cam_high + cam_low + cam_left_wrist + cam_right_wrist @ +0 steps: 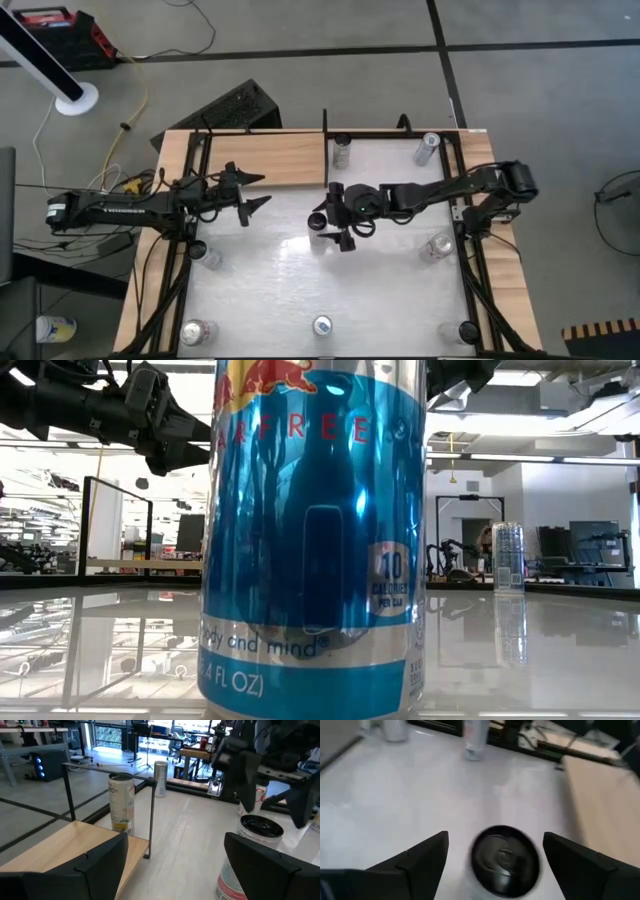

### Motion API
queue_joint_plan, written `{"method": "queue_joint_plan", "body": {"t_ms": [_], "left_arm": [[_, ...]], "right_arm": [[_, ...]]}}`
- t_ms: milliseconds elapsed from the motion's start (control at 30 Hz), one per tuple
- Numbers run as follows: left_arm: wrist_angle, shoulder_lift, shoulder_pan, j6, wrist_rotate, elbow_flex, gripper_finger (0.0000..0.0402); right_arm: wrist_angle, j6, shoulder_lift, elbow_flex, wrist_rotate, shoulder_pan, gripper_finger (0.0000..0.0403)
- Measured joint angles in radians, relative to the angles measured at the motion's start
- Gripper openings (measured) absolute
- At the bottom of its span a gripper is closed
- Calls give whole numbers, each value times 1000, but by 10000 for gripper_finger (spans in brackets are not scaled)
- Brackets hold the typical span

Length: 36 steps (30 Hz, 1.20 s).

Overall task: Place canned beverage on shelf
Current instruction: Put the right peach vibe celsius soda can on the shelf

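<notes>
**Right hand poised over a can, shelf not yet reached**

My right hand [332, 222] hangs above a black-topped can [505, 860] standing on the white worktop [380, 290], near the middle and just off the corner of the shelf [270, 158]. Its 2 fingers [415, 860] stand spread wide, 1 on each side of the can's top, and I see no contact, so nothing is gripped. My left hand [245, 195] waits released at the shelf's front edge, holding nothing.

I judge the step in hand to be the grasp. To do it well I would lower straight down until the fingers straddle the can's body, centre them so both meet the wall together, then close gently; a lopsided close could tip it.

For the carry, the shelf is bare pale wood, so there is ample landing room. The thin black frame post [151, 817] at its corner is the edge to mind, and a yellow-banded can [121, 802] stands just beyond it. The left hand sits close to the route, so I would lift clear first and approach the shelf's middle. Other cans ring the worktop well apart from here.
</notes>
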Motion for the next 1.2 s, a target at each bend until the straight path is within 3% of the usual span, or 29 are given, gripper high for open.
{"method": "queue_joint_plan", "body": {"t_ms": [233,1200], "left_arm": [[-1,0,0,-1,6,0,318],[-11,0,0,-8,10,1,318]], "right_arm": [[0,44,-2,0,-17,-20,370],[-18,93,19,-35,-11,-35,370]]}}
